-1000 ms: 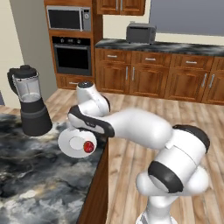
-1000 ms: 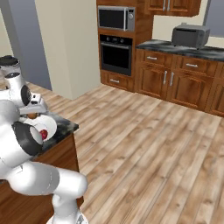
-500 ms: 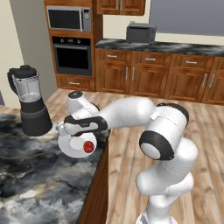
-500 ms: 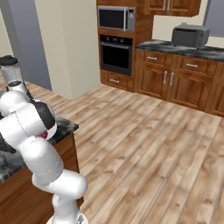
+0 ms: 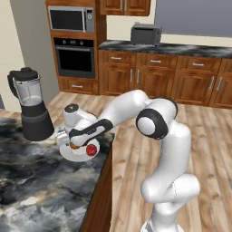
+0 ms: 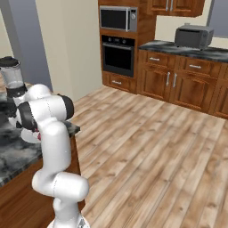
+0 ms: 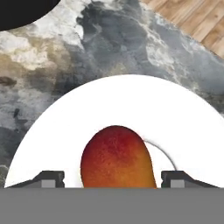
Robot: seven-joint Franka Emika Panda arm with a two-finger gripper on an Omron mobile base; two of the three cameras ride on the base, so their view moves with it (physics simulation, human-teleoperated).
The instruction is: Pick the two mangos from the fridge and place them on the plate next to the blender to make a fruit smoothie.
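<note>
The white plate (image 5: pixel 79 155) lies on the dark marble counter right of the blender (image 5: pixel 31 105). A deep red fruit (image 5: pixel 92 149) rests on its right part. My gripper (image 5: pixel 69 142) hangs low over the plate's left part. In the hand view the orange-red mango (image 7: pixel 117 158) sits on the plate (image 7: pixel 183 118) between my fingertips (image 7: pixel 49 178). A small gap shows on each side of it, so the gripper (image 7: pixel 112 177) is open. The blender (image 6: pixel 11 82) is also visible behind my arm. The fridge is out of view.
The counter edge (image 5: pixel 108 156) drops to the wood floor just right of the plate. Marble counter (image 5: pixel 31 181) stretches toward the front left. Across the room stand an oven stack (image 5: pixel 74 56) and wooden cabinets with a toaster (image 5: pixel 146 34).
My arm has folded upright while the hand slid a little left and lower over the plate. The red fruit has stayed where it was.
</note>
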